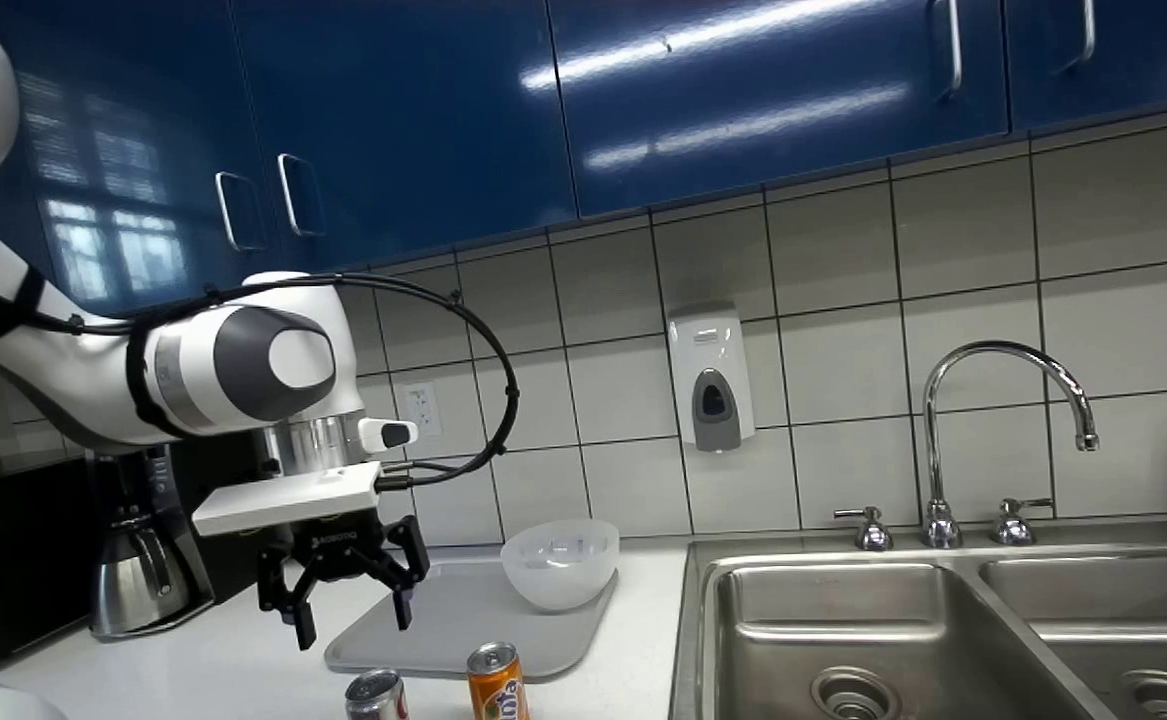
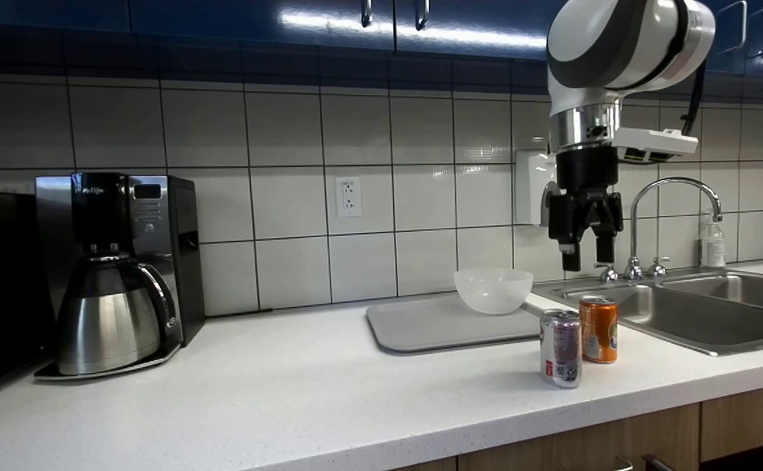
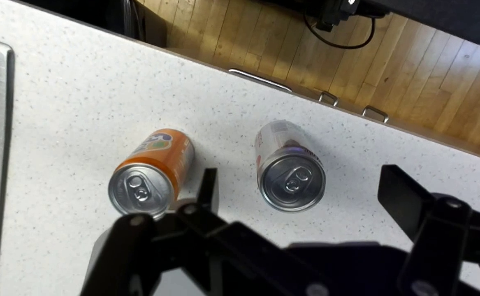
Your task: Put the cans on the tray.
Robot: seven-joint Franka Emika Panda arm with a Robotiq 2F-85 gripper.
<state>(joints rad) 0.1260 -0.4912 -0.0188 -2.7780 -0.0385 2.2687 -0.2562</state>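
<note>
while the gripper hangs well above the table, its fingers stand wide apart, with a gap between them. in an exterior view, the silvery-grey can and the orange can are at about six o'clock from the gripper, and both stand upright on the table. the silvery-grey can is closer to the front edge of the table, and the orange can, which has a silver top, is at about two o'clock from it. in the wrist view these two cans are apart from each other, and the silvery-grey can appears between the fingers, but lower than them. the light-grey tray lies flat on the table at about nine o'clock from the cans, and both cans are outside of it. on the tray rests a white bowl, at one o'clock from the tray's middle. the steel sink is at about three o'clock from the orange can. the coffee pot stands well apart, at nine o'clock from the tray.
</note>
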